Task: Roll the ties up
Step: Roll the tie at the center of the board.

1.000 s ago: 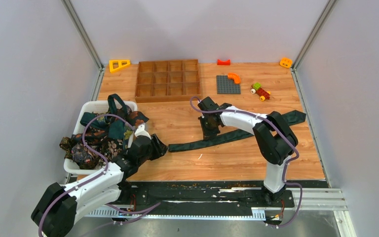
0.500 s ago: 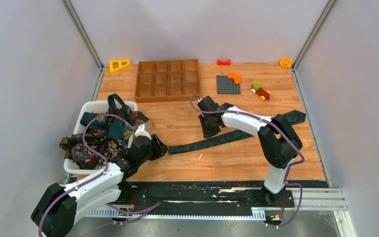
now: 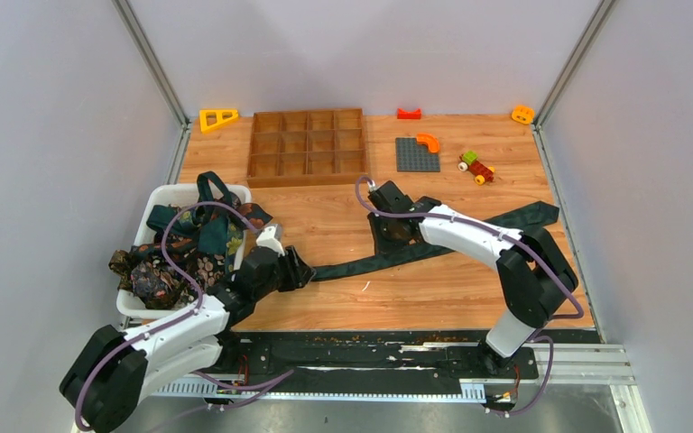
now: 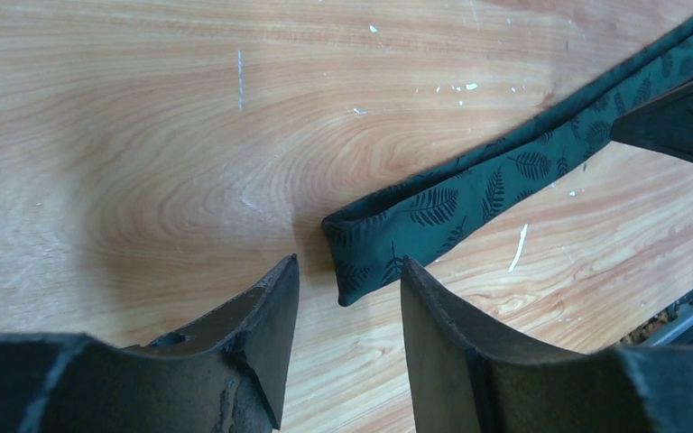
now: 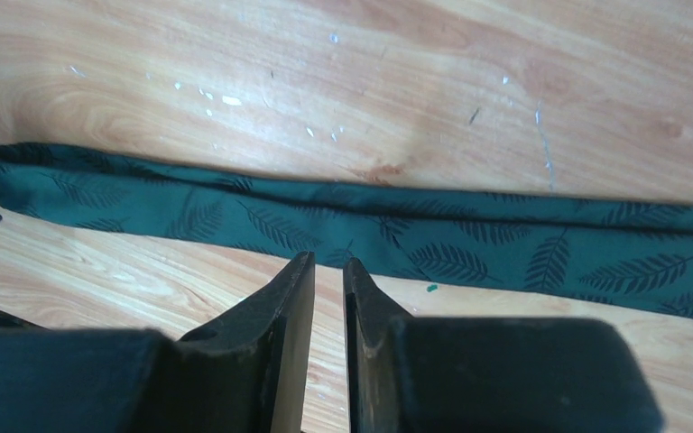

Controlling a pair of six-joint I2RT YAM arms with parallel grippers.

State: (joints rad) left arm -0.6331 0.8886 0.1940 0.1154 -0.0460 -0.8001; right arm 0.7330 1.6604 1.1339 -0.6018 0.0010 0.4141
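Observation:
A dark green tie with a leaf pattern (image 3: 347, 263) lies flat and diagonal across the wooden table, narrow end at the left, wide end at the far right. My left gripper (image 3: 298, 269) is open and low at the narrow end. In the left wrist view the tie's tip (image 4: 370, 257) lies just ahead of the open left gripper (image 4: 347, 266). My right gripper (image 3: 388, 240) hovers over the tie's middle. In the right wrist view the right gripper (image 5: 328, 262) is nearly closed and empty, with the tie (image 5: 469, 244) just beyond it. Several more ties (image 3: 194, 248) are heaped in a white bin (image 3: 176, 190).
A wooden compartment tray (image 3: 307, 146) stands at the back. A yellow triangle (image 3: 217, 118), a grey baseplate (image 3: 416, 154), a toy car (image 3: 475, 167), a red piece (image 3: 408, 114) and an orange piece (image 3: 522, 114) lie along the far edge.
My left gripper has moved only slightly right at the tie's narrow end. My right gripper has shifted slightly right over the tie's middle, and its elbow has swung right.

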